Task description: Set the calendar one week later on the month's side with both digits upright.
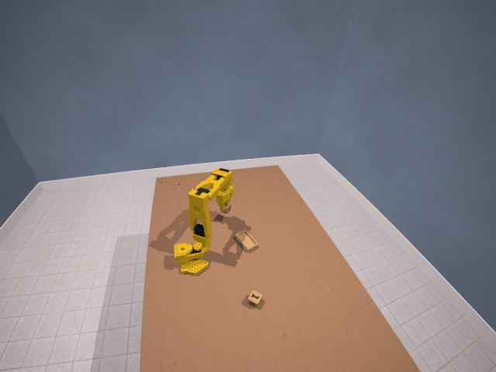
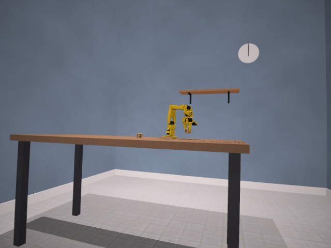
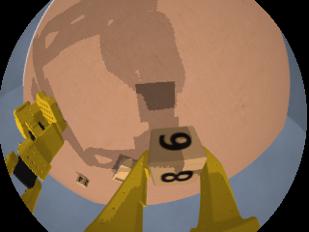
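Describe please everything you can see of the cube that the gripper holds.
The cube is light, wood-coloured, with black digits: one face shows a 9 or 6, the face next to it an 8. It is clamped between the yellow fingers of the gripper, which touch two opposite sides. It hangs in the air above the brown table, its square shadow beneath, apart from the tray and the other cube.
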Controlling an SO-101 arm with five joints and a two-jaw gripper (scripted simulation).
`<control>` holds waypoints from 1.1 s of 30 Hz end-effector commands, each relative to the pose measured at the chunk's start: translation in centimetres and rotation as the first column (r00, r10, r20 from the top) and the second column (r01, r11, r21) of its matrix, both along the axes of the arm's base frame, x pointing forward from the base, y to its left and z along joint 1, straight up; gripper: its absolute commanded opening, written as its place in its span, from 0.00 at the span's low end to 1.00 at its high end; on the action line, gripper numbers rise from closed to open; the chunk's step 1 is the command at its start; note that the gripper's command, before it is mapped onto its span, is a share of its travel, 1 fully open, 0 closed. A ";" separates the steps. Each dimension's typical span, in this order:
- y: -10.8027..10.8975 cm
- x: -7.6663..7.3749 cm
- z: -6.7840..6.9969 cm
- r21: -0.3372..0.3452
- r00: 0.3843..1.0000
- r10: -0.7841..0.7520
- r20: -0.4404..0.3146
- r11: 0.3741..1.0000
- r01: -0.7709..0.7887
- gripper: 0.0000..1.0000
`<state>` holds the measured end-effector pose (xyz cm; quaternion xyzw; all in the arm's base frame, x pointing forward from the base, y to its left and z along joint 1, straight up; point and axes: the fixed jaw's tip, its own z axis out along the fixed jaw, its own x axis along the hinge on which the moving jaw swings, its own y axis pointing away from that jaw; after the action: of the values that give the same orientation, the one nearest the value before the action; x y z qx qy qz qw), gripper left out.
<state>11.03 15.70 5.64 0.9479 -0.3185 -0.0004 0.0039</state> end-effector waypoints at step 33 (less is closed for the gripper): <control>0.8 0.4 -0.4 0.051 0.999 0.005 0.034 0.999 -0.006 0.00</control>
<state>11.37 16.17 5.02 0.9479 -0.3185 0.0041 -0.0113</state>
